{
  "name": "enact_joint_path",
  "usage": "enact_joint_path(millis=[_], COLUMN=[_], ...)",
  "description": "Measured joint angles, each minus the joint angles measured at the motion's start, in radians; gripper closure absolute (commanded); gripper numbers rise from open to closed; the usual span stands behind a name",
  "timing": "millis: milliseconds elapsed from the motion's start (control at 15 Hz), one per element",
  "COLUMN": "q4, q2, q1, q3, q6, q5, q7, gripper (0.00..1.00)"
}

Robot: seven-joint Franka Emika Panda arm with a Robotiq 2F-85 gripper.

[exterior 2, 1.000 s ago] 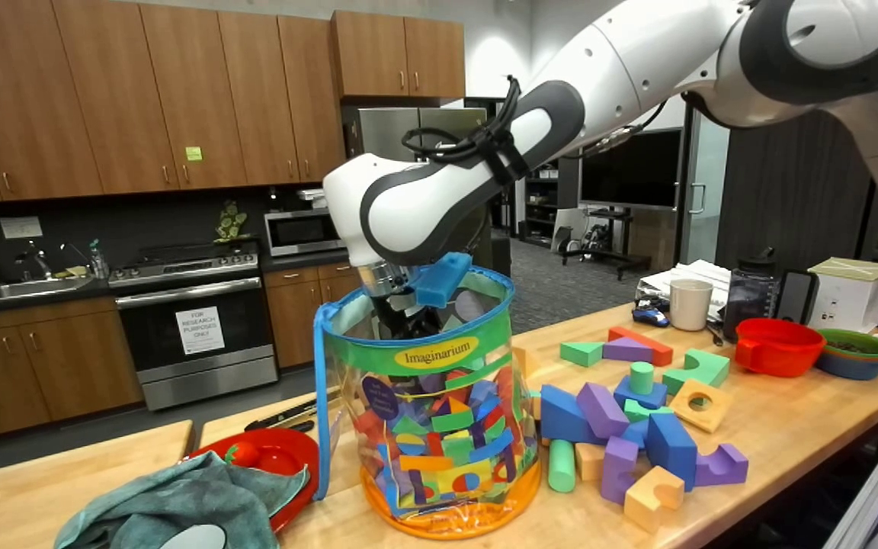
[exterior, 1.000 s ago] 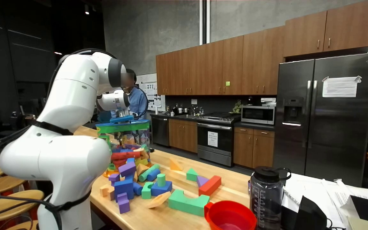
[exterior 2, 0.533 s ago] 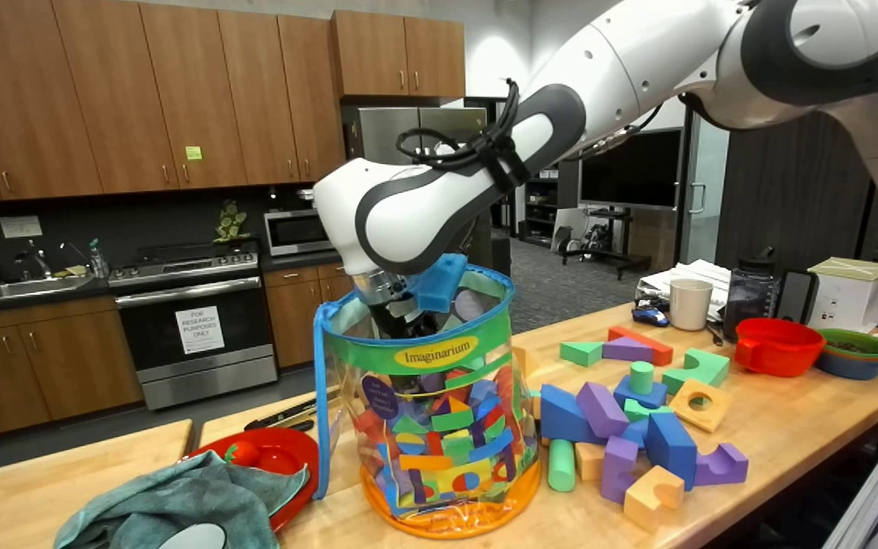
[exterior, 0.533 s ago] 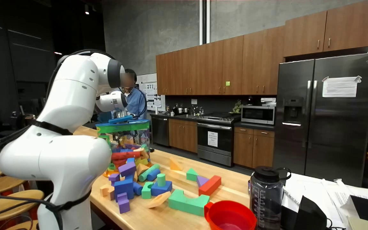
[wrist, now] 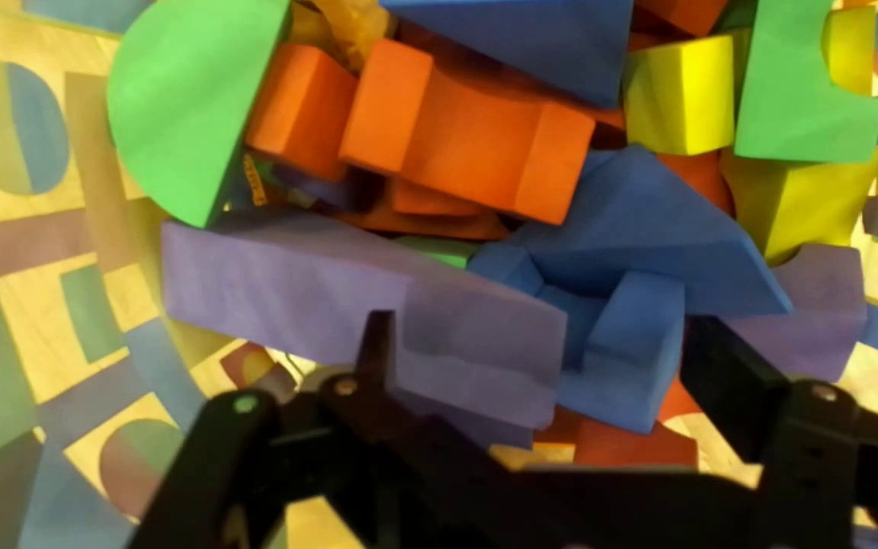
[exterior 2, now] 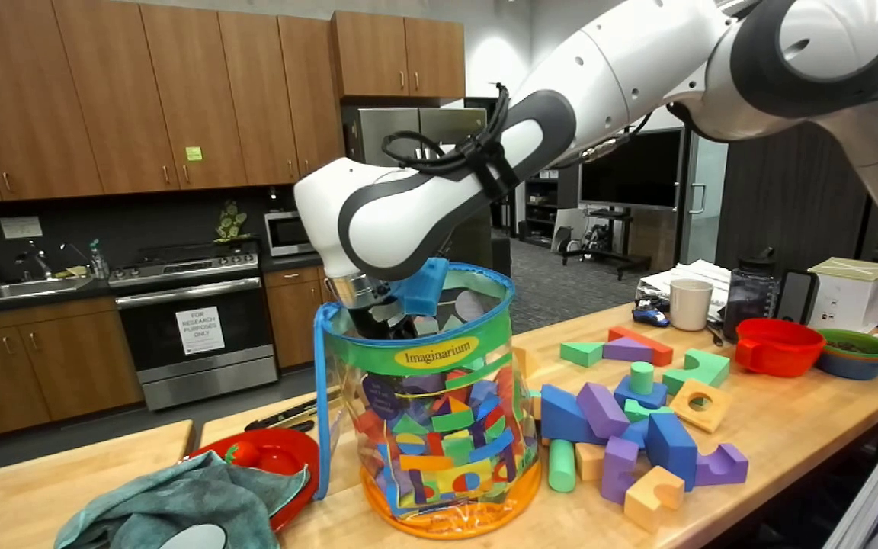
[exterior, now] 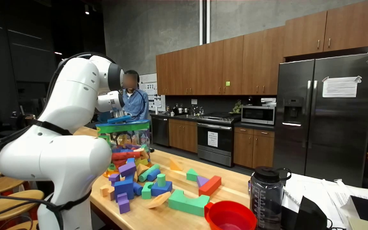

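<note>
My gripper point(wrist: 547, 335) is open and points down inside a clear bag point(exterior 2: 435, 354) with a green band and blue rim. The bag also shows in an exterior view point(exterior: 123, 127). The fingers are spread, with nothing held between them. In the wrist view, a long purple block point(wrist: 294, 286) lies under the left finger, and a notched blue block point(wrist: 629, 328) lies beside the right finger. Whether the fingers touch them I cannot tell. Around them lie a blue triangle point(wrist: 668, 244), an orange notched block point(wrist: 469, 141), a green half-round block point(wrist: 187, 99) and a yellow block point(wrist: 679, 95).
Loose blocks point(exterior 2: 668, 450) lie on the wooden table beside the bag. A red plate point(exterior 2: 290, 454) and a grey-green cloth point(exterior 2: 172, 503) are on its other side. A red cup point(exterior: 230, 217) and a dark bottle point(exterior: 266, 198) stand farther along. A person point(exterior: 136, 99) stands behind.
My wrist and gripper have moved left across the bag's mouth, toward the rim with the blue strap. The bag and the loose blocks have not moved. The person has turned.
</note>
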Motion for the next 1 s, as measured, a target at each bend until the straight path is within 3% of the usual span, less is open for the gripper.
enact_joint_path(millis=[933, 1000], q4=[0.01, 0.011], q2=[0.029, 0.029], q1=[-0.019, -0.02], q3=[-0.036, -0.039], q6=[-0.01, -0.014], q5=[0.0, -0.002], q7=[-0.01, -0.01], gripper=[0.0, 0.25])
